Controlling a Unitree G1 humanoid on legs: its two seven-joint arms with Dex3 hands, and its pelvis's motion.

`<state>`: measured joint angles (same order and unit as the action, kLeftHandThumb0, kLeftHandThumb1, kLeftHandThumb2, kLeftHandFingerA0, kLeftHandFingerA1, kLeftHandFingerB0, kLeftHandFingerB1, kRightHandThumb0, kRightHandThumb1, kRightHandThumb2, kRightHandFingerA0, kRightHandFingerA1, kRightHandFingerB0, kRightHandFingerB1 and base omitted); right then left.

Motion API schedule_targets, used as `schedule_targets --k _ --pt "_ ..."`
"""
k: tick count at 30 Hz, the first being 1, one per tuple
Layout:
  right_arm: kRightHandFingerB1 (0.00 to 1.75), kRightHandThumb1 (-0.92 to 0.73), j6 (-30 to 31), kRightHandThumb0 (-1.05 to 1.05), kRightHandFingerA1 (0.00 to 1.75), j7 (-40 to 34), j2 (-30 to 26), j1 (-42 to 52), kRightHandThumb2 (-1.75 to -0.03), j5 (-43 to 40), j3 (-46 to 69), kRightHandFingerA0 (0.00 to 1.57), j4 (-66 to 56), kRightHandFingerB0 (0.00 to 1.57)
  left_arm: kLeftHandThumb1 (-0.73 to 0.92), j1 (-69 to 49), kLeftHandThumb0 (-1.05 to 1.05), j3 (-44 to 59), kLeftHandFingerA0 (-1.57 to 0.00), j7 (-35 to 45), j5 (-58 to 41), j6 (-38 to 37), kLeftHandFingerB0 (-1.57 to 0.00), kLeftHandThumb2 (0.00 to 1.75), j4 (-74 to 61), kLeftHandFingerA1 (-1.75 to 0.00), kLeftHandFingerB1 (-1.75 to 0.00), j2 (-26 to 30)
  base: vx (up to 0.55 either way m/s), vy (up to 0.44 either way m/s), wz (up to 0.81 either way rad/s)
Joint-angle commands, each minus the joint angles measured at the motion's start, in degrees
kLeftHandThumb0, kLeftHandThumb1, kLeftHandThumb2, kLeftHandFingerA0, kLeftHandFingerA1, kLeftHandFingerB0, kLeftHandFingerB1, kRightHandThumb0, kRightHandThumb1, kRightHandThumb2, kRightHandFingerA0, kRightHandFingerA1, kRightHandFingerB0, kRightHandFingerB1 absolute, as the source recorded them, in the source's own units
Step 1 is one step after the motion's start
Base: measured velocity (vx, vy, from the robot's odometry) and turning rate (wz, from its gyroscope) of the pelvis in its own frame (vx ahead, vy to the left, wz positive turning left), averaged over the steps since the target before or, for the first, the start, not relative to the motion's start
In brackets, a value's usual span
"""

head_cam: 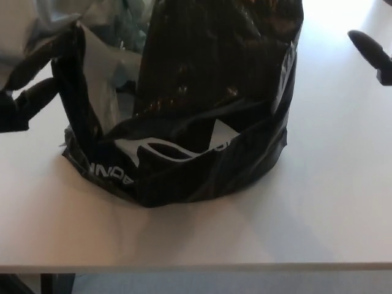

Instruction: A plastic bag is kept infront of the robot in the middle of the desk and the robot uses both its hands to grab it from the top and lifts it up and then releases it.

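The flat white desk (331, 208) carries a crumpled black plastic bag with white logo (202, 122), slumped mid-desk. Black left hand (30, 86) sits fingers spread, touching the bag's edge. Black right hand (372, 54) is barely visible, can't tell its state.

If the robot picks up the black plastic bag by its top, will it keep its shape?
Probably not: the black plastic bag looks floppy, its front wall folded down over the white logo. It is probably slippery, since the film is glossy. It seems unlikely to roll.
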<state>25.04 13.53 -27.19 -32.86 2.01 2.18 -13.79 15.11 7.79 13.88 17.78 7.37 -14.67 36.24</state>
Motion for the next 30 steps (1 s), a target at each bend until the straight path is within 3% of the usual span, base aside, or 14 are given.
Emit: schedule_targets --k 1,2,4,5,8,10,11,17,21,22,23,27,29,30 --pt "0.0 -0.59 0.0 -0.91 0.36 1.5 -1.4 7.6 -0.92 0.0 2.0 0.05 -7.0 0.0 0.7 -9.8 -0.82 6.7 -0.26 1.8 -6.9 -6.3 -0.11 1.04 -4.1 -0.49 -0.41 -1.1 0.0 0.0 0.0" --pt "0.0 -0.61 -0.6 -0.92 0.38 1.4 -1.5 9.1 -0.94 0.3 2.2 0.09 -8.1 0.0 0.87 -11.2 -0.84 7.6 -0.32 1.9 -7.5 -6.6 -0.18 0.67 -4.6 -0.37 -0.29 -1.5 0.0 0.0 0.0" --pt "0.01 -0.61 -2.3 -0.9 0.4 0.9 -1.7 11.8 -0.94 1.4 2.4 0.09 -10.1 0.0 0.88 -13.5 -0.85 8.9 -0.32 1.1 -7.6 -7.9 -0.18 0.67 -5.0 -0.37 -0.28 -2.1 0.0 0.0 0.0" --pt "0.0 -0.71 -4.4 -0.79 0.43 0.5 -1.2 14.1 -0.61 1.3 2.9 0.17 -11.5 0.0 0.88 -15.1 -0.83 9.8 -0.35 0.7 -7.4 -8.7 -0.21 0.67 -5.1 -0.35 -0.28 -2.4 0.0 0.0 0.0" --pt "0.05 -0.55 -8.2 -0.84 0.48 0.7 0.4 20.2 -0.9 -0.4 4.8 0.11 -15.2 0.0 0.74 -19.8 -0.87 12.2 -0.44 -2.5 -3.9 -11.0 -0.16 1.07 -5.1 -0.54 -0.42 -3.1 0.0 0.0 0.0" --pt "0.05 -0.55 -8.2 -0.84 0.48 1.1 0.6 21.3 -0.9 -0.9 5.2 0.11 -16.0 0.0 0.74 -20.5 -0.87 12.7 -0.44 -3.2 -3.5 -11.9 -0.16 1.07 -4.8 -0.54 -0.42 -3.4 0.0 0.0 0.0" --pt "0.02 -0.54 -8.5 -0.85 0.45 1.9 1.3 23.6 -0.88 -2.8 6.0 0.12 -17.2 0.0 0.9 -22.7 -0.84 13.6 -0.46 -2.6 -4.0 -11.3 -0.22 0.68 -4.8 -0.39 -0.28 -3.7 0.0 0.0 0.0" --pt "0.05 -0.68 -12.6 -0.77 0.42 2.1 2.2 30.7 -0.6 -2.8 7.4 0.15 -19.1 0.0 0.89 -28.7 -0.83 16.6 -0.46 -2.6 -7.3 -13.5 -0.19 0.68 -2.6 -0.4 -0.27 -6.8 0.0 0.0 0.0" --pt "0.11 -0.54 -12.3 -0.84 0.47 2.7 3.2 33.9 -0.93 -4.5 8.4 0.02 -20.4 0.0 0.9 -31.8 -0.81 18.0 -0.46 -1.0 -10.0 -15.5 -0.18 0.68 0.2 -0.4 -0.27 -8.0 0.0 0.0 0.0" --pt "0.12 -0.54 -12.6 -0.83 0.48 2.6 3.4 34.4 -0.92 -4.5 8.5 0.04 -20.6 0.0 0.73 -32.2 -0.81 18.2 -0.31 -1.0 -10.1 -16.2 -0.12 1.03 0.7 -0.5 -0.41 -8.0 0.0 0.0 0.0" --pt "0.13 -0.53 -12.9 -0.82 0.49 2.5 3.7 35.1 -0.92 -4.6 8.7 0.06 -21.0 0.0 0.91 -32.7 -0.8 18.2 -0.48 -1.2 -9.9 -17.1 -0.2 0.68 1.6 -0.38 -0.28 -8.1 0.0 0.0 0.0" --pt "0.12 -0.53 -14.5 -0.83 0.48 2.4 4.3 36.6 -0.93 -4.8 9.2 0.04 -21.3 0.0 0.89 -33.6 -0.8 18.3 -0.56 -0.8 -11.6 -17.7 -0.21 0.67 3.4 -0.51 -0.28 -8.7 0.0 0.0 0.0" --pt "0.11 -0.53 -14.6 -0.83 0.47 2.5 5.1 38.3 -0.92 -6.0 10.1 0.03 -22.3 0.0 0.91 -35.6 -0.84 18.5 -0.34 -0.5 -11.9 -17.8 -0.22 0.68 3.5 -0.39 -0.28 -9.3 0.0 0.0 0.0" --pt "0.09 -0.54 -14.5 -0.85 0.45 2.5 5.6 39.2 -0.92 -6.7 10.6 0.0 -22.9 0.04 0.73 -36.3 -0.85 18.4 -0.32 -0.3 -12.5 -17.8 -0.13 1.06 3.6 -0.51 -0.41 -9.7 0.0 0.0 0.0"
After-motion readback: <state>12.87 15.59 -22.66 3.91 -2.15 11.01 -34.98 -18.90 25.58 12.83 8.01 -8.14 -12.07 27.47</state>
